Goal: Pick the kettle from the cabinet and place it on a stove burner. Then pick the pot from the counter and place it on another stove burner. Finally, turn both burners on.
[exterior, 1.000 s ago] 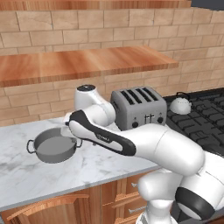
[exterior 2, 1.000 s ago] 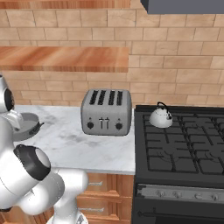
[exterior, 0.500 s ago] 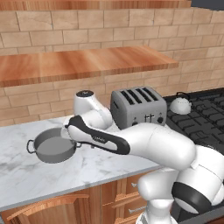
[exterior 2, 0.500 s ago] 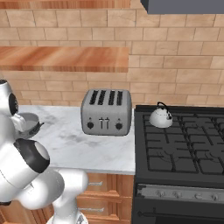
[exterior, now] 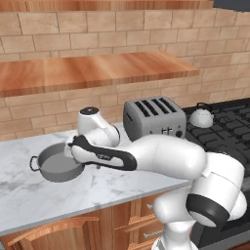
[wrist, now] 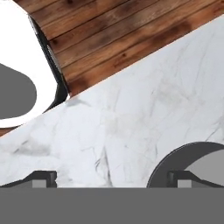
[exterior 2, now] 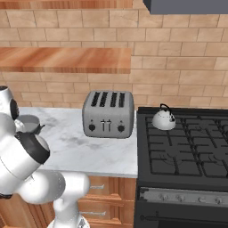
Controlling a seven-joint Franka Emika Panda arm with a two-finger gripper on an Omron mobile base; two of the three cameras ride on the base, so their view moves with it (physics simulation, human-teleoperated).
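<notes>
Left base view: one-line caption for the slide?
Arm reaches over the marble counter toward the pot, toaster behind, kettle already on a stove burner.

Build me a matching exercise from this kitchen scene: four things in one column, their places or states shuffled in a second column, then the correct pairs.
Column one:
1. kettle
2. pot
3. toaster
4. gripper

Column two:
A. on the white marble counter, under the arm's hand
B. open, with one fingertip over the pot's rim
C. on a back burner of the black stove
D. on the counter, right beside the stove's edge

Right pairs: 1-C, 2-A, 3-D, 4-B
</notes>
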